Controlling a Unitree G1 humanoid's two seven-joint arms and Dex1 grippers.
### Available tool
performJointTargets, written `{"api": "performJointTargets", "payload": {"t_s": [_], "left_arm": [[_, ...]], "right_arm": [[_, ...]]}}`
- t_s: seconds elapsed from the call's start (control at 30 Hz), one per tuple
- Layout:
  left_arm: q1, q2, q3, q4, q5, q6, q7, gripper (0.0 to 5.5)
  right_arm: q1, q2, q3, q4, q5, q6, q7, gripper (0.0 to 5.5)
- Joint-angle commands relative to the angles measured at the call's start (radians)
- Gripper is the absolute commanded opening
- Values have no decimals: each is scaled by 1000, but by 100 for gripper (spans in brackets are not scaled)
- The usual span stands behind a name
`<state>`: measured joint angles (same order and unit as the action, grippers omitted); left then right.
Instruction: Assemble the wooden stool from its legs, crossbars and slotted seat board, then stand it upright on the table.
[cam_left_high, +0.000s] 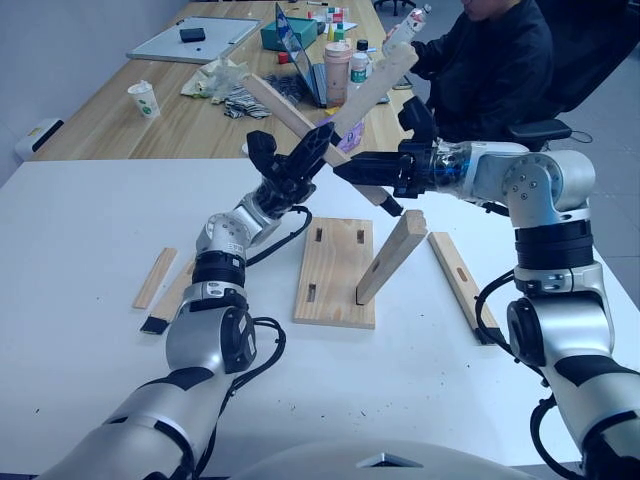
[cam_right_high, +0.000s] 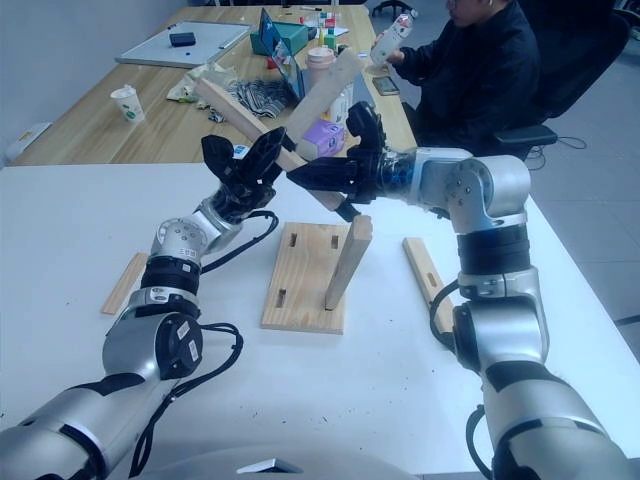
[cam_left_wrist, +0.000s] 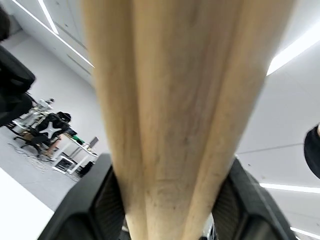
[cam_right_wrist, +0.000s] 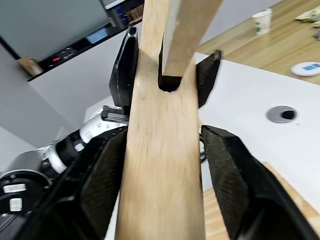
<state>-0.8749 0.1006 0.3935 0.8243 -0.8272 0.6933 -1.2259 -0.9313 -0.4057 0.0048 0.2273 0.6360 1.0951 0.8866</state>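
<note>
We have the right tool (cam_right_wrist: 165, 132) clamped on the slotted leg (cam_left_high: 272, 100). The left tool (cam_left_wrist: 170, 165) looks closed on the same leg. Both pieces are raised above the seat board (cam_left_high: 330, 285) on the white bench (cam_left_high: 100, 230). The crossbar sits in the leg's slot. To seat it well, we should hold the leg steady and push the crossbar straight along the slot, without twisting.

Just below, one leg (cam_left_high: 392, 255) stands tilted in the board, and we judge it easy to knock when lowering. A spare leg (cam_left_high: 455, 270) lies right of the board, and one short bar lies well to its left. A black cable (cam_left_high: 290, 228) trails near the board's far corner.
</note>
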Motion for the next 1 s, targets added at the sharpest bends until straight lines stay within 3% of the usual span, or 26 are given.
{"api": "performJointTargets", "payload": {"t_s": [0.03,0.1,0.37,0.57,0.77,1.0], "left_arm": [[-27,45,23,37,11,-24,16,206],[-19,68,18,47,26,-34,8,205],[65,246,-88,21,173,-96,-128,204],[123,358,-183,-51,251,-115,-275,203],[204,365,-263,-130,284,-123,-337,203],[262,329,-242,-88,293,-213,-285,203]], "right_arm": [[22,-25,-16,16,-31,-27,-31,327],[30,-41,-12,26,-49,-59,-23,355],[42,-185,-71,231,-144,-211,27,355],[87,-222,-107,300,-169,-261,34,355],[97,-213,-106,324,-186,-279,43,355],[63,-216,-86,369,-203,-282,88,355]]}}
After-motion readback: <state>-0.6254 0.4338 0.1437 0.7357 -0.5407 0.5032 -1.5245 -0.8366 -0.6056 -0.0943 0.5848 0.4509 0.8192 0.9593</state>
